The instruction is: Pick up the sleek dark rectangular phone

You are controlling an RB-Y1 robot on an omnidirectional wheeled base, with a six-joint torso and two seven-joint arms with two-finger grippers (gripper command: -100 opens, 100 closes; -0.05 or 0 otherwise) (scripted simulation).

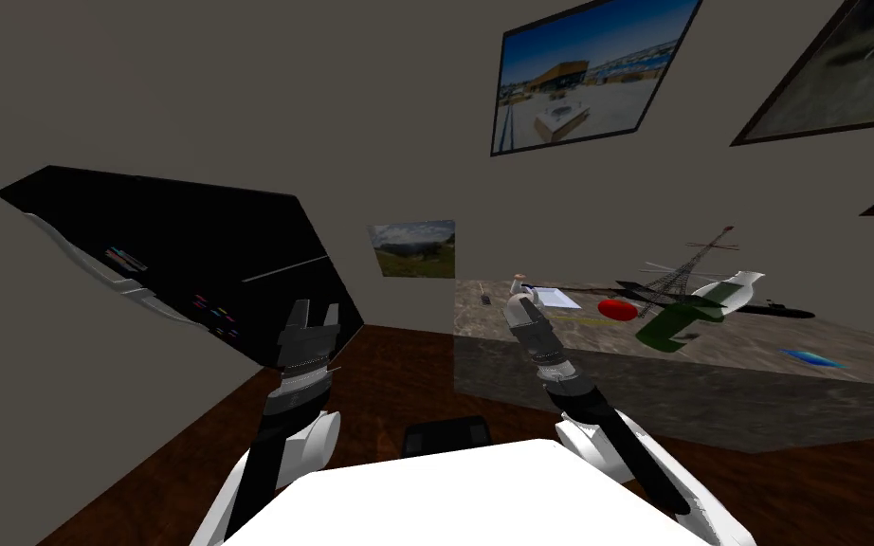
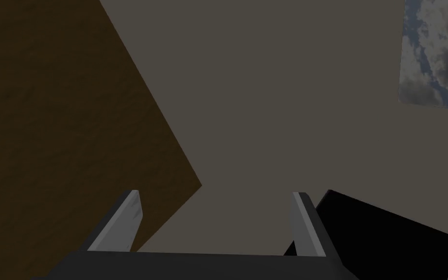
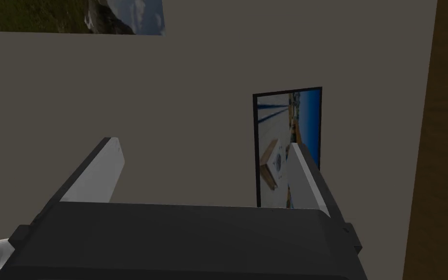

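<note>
Phone (image 1: 487,300): small dark item lying flat on the grey mottled table (image 1: 757,343), near its left end, centre of frame. Right gripper (image 1: 519,287): raised just right of it, fingers spread, empty. Left gripper (image 1: 316,315): left of centre, fingers spread, empty.

Small dark phone (image 1: 487,300), thin and rectangular, lay flat on the mottled grey tabletop (image 1: 757,346), near its left end, just left of a white paper sheet (image 1: 555,297), untouched, detail too small to tell
</note>
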